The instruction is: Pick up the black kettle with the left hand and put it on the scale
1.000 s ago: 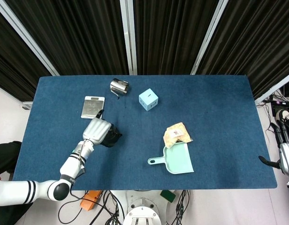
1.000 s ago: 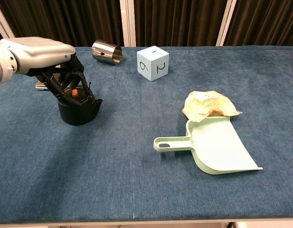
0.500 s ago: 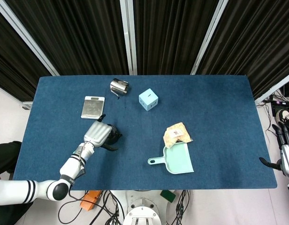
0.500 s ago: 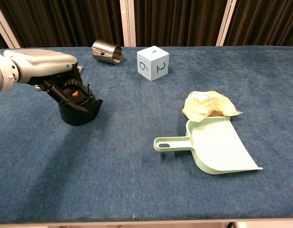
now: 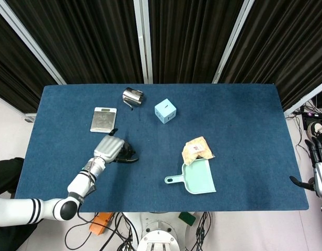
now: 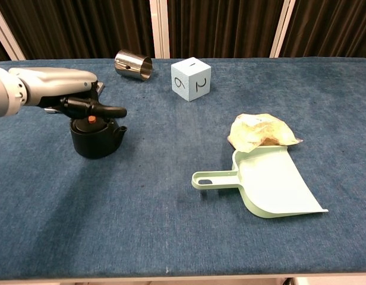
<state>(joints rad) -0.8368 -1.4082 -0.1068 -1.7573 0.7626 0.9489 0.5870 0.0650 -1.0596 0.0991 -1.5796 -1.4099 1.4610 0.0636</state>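
Note:
The black kettle (image 6: 97, 137) with an orange lid knob stands upright on the blue table, left of centre; it also shows in the head view (image 5: 128, 154), half covered. My left hand (image 6: 59, 95) hovers just over its top, fingers (image 6: 109, 110) stretched flat above the lid and holding nothing. From the head view the left hand (image 5: 110, 148) covers the kettle's left side. The silver scale (image 5: 103, 119) lies flat a short way behind the hand; the chest view hides most of it. My right hand (image 5: 320, 177) hangs off the table's right edge, empty, fingers apart.
A steel cup (image 6: 133, 65) lies on its side at the back. A pale blue cube (image 6: 191, 79) stands right of it. A crumpled tan bag (image 6: 261, 132) and a mint dustpan (image 6: 263, 183) sit right of centre.
The left hand's fingers, curled down around the kettle's top a second ago, have straightened out flat above it. The kettle stays on the table.

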